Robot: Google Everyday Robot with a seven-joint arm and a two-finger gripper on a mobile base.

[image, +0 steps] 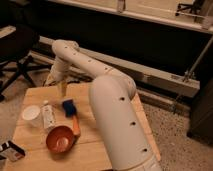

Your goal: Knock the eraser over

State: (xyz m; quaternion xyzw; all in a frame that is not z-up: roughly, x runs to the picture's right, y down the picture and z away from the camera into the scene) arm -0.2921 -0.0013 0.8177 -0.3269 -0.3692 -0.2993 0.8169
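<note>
The eraser [11,150] is a small white block with a black face. It sits at the front left corner of the wooden table [92,150], at the very edge of the view. Whether it stands upright or lies flat I cannot tell. My gripper [62,89] hangs from the end of the white arm [107,100] over the far left part of the table. It points down and is far from the eraser, with the bottle and cup standing between them. It holds nothing that I can see.
A white bottle [48,116] and a white cup [30,113] stand on the left. A blue-headed brush with an orange handle [70,109] lies in the middle. A red bowl [60,139] sits in front. An office chair [17,50] stands beyond the table's left.
</note>
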